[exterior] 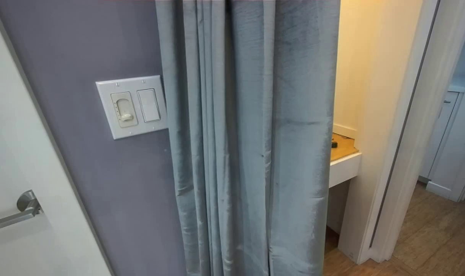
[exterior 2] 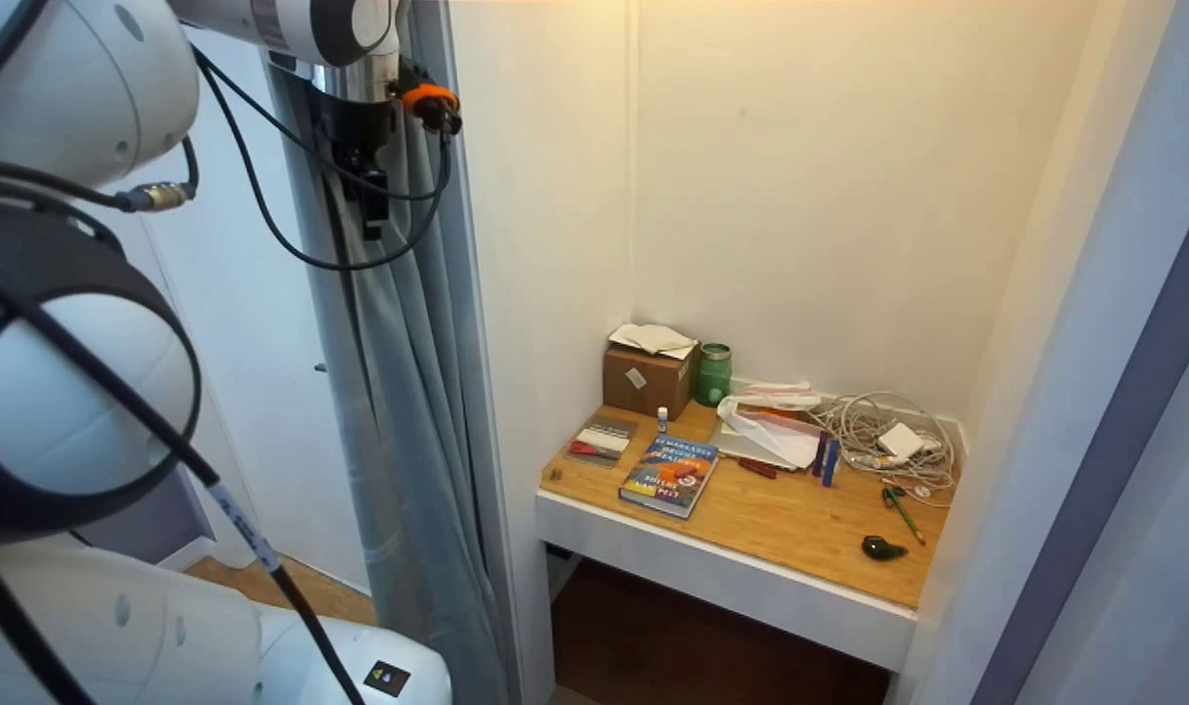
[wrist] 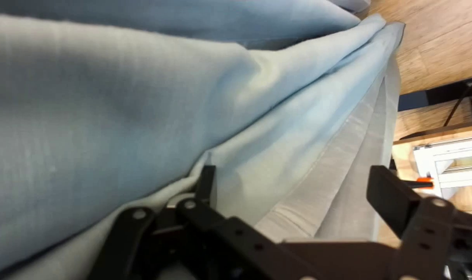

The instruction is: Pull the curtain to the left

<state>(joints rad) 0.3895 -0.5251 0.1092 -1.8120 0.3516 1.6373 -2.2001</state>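
White alcove (exterior 2: 830, 196) with built-in wood-topped desk (exterior 2: 771, 519) is seen centre-right in an exterior view. Grey-blue curtain (exterior 2: 408, 392) is hung left of centre there, long axis near vertical. Gripper (wrist: 294, 179) is pointed down along it, fingers (wrist: 391, 196) apart; wrist view is filled left to centre by fabric, edge seen between them, depth unclear. Closing on it is probably needed before any leftward pull. Silky sheen, deep vertical pleats are shown.

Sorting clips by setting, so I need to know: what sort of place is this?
Likely a desk nook in a home: a wooden desktop looks built in, a book lies on it, and a pleated curtain hangs to one side.
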